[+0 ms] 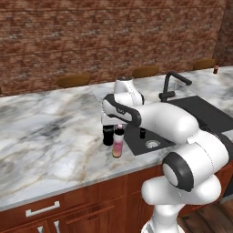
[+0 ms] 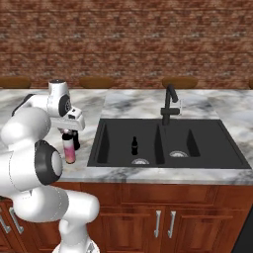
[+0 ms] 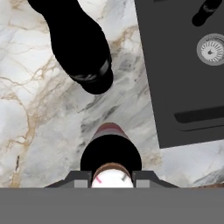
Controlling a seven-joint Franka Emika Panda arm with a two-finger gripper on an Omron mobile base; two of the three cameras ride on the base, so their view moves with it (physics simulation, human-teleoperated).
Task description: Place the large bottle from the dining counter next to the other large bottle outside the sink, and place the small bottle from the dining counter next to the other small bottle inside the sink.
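Note:
The large pink-bodied bottle (image 1: pixel 118 143) stands upright on the marbled counter just left of the sink (image 1: pixel 200 113), close beside the tall all-black bottle (image 1: pixel 108 135). My gripper (image 3: pixel 111 179) hangs right over the pink bottle (image 3: pixel 110 153), its fingers (image 3: pixel 81 179) pressed on both sides of the bottle's top. From the right base, the gripper (image 2: pixel 67 131) sits on the pink bottle (image 2: pixel 69 149), with the black bottle (image 2: pixel 76 141) behind it. The tiny black bottle (image 1: pixel 142 133) stands in the left basin by the drain. The tiny red-brown bottle (image 1: pixel 215 69) stands far off at the back right.
A black arched faucet (image 2: pixel 169 104) rises behind the two-basin sink (image 2: pixel 207 148). Brown stools (image 1: pixel 73 80) line the far side of the counter under a brick wall. Bare marble stretches to the left of the bottles (image 1: pixel 45 132).

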